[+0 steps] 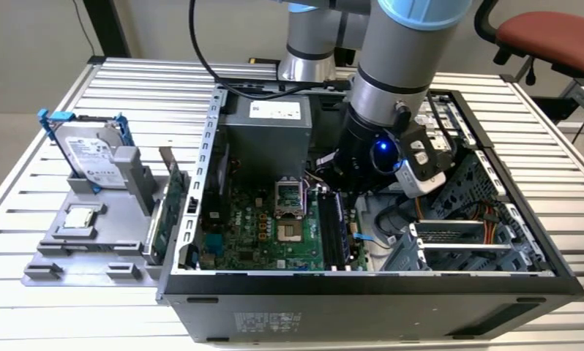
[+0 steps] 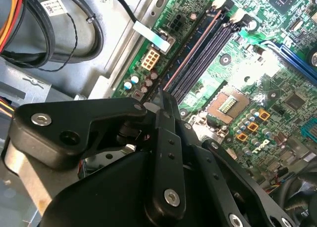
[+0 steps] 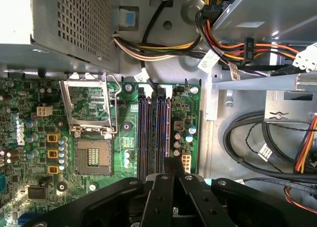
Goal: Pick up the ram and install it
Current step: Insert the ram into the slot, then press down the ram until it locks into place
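Quickly, exterior view: an open black desktop computer case (image 1: 370, 281) lies on its side on the ribbed metal tabletop (image 1: 38, 307), and the grey-and-blue robot arm (image 1: 399, 66) reaches down into it. The black gripper (image 1: 343, 191) sits low over the green motherboard (image 1: 263, 227). The ram (image 1: 333, 227), a long thin dark stick, stands on edge in the memory slot area, just below the gripper as this view shows it. A grey plastic parts holder (image 1: 87, 241) with a silver hard drive (image 1: 82, 150) sits on the tabletop at the exterior view's left, well apart. A red office chair (image 1: 551, 33) is behind.

Second wrist view: gripper (image 2: 162, 95) fingers are drawn together, tips right at the near end of the ram (image 2: 190, 51). It shows as a thin reddish edge running along the outermost of the long black memory slots (image 2: 208, 53). Cannot tell if the fingers pinch it or just touch it. The square metal CPU socket (image 2: 230, 103) is beside the slots, and black cables (image 2: 74, 33) lie off the board.

First wrist view: gripper (image 3: 173, 162) is closed up at the end of the slots (image 3: 143, 128). The socket (image 3: 91, 155) is beside them. Coloured wire bundles (image 3: 223, 43) and a perforated grey power supply box (image 3: 74, 24) lie beyond.
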Available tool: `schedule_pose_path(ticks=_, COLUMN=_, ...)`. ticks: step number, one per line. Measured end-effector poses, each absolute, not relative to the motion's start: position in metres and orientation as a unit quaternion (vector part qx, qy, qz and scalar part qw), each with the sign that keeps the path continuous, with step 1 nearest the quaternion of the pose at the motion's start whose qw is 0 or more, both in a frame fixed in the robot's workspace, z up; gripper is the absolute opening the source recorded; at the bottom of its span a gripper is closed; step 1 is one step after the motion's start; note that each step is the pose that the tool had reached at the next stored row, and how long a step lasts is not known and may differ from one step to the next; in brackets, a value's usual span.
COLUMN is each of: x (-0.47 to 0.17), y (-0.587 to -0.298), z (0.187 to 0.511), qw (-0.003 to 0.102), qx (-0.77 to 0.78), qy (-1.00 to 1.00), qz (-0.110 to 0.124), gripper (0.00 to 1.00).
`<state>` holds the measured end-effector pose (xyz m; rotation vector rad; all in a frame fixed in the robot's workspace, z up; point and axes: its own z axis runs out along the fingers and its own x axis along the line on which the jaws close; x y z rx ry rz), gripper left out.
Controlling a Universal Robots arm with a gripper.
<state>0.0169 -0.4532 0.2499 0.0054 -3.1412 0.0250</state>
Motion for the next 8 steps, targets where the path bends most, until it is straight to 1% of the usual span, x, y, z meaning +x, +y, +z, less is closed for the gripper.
schedule_pose_path(ticks=8, x=0.0169, y=-0.4533, z=0.2499, qw=0.0, qx=0.03, qy=-1.0, qz=0.009, gripper=0.0)
